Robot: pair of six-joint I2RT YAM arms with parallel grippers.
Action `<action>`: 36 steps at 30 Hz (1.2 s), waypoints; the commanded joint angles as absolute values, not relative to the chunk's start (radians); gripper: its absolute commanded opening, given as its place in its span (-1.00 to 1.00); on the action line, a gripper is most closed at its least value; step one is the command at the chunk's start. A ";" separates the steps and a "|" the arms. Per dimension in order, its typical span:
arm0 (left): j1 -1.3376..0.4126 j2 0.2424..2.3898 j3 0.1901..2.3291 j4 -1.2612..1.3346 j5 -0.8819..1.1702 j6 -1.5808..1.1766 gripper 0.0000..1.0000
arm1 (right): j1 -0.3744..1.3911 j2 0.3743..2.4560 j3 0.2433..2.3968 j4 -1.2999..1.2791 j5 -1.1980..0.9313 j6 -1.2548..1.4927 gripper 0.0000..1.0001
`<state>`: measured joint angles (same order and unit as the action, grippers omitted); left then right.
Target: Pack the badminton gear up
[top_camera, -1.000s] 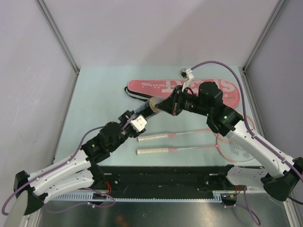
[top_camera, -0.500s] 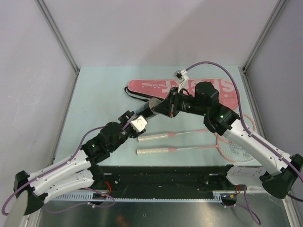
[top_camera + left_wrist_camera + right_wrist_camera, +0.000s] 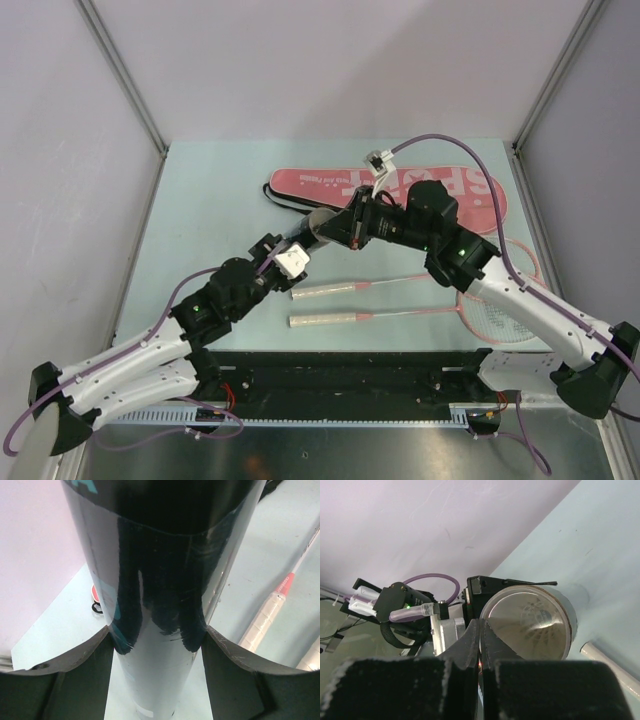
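- Black lettered tube is hanging tilted in the air over the middle of the worktop. The left hand is clamping its lower part, and the clear-lidded end is pointing at the right hand.
- The right hand is pressing on that lid with its fingers pinched together. I'm not seeing anything between them.
- I'm reading this as the lid-closing step. To do it well, I'd be holding the tube firm and steady with the left hand. I'd be lining the right hand up with the tube's axis and pressing the lid on straight, so it isn't going on crooked or knocking the tube sideways.
- The right wrist view is looking through the lid into the bore, which the top view isn't giving. Something pale and net-patterned is sitting deep inside, probably a shuttlecock, but I can't swear to it.
- The left wrist view is showing both fingers pressing the glossy tube wall, with a racket handle lying beyond.
- Only the top view is showing the rest. Two pink-framed rackets are lying nearer the arm bases, and the pink SPORT bag is lying flat at the far side.
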<state>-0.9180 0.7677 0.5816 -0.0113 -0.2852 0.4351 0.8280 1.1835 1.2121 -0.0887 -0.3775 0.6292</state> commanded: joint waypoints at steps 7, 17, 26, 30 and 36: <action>-0.923 0.704 0.612 0.100 -0.195 0.419 -0.79 | 0.894 1.196 1.146 0.006 -0.175 0.583 -1.00; -0.923 0.661 0.597 0.120 -0.144 0.408 -0.82 | 0.891 1.180 0.947 0.282 -0.173 0.845 -1.00; -0.923 0.612 0.572 0.149 -0.052 0.402 -0.82 | 0.808 1.262 0.881 0.425 -0.396 1.066 -0.96; -0.923 0.595 0.566 0.156 -0.045 0.402 -0.83 | 0.786 1.276 0.874 0.442 -0.495 1.120 -0.79; -0.923 0.615 0.561 0.166 -0.093 0.414 -0.83 | 0.778 1.252 0.923 0.297 -0.481 0.963 -0.42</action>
